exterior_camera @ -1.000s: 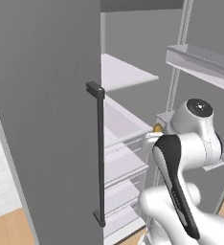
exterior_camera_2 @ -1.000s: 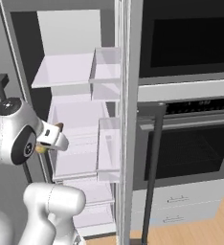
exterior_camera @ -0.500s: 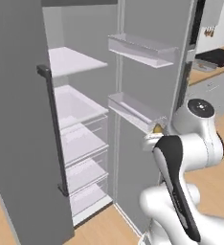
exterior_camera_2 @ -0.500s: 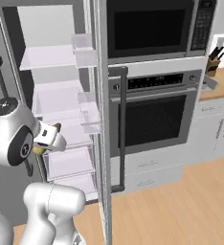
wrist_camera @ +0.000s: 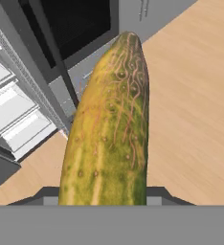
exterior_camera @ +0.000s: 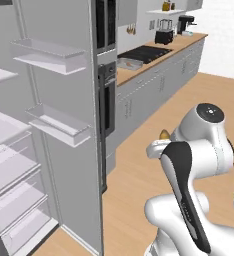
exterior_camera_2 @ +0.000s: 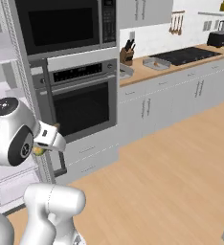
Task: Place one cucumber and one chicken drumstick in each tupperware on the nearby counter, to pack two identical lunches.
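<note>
1. The cucumber runs up from the bottom of the hand view, yellow-green and warty, its rounded tip pointing away over the wooden floor; its near end is cut off at the lower edge
2. The claw is clamped on the cucumber, jaws part-way apart with the cucumber between them; only dark shoulders of the fingers peek out on either side
3. In the left base view a small yellow-brown tip of the cucumber sticks up past the white wrist; in the right base view a sliver shows under the hand, the rest hidden by the arm
4. The tabletop lies well apart, past the wall oven; a tupperware sits on it near the knife block, contents too small to make out
5. The open fridge door shelves stand to the left
</note>
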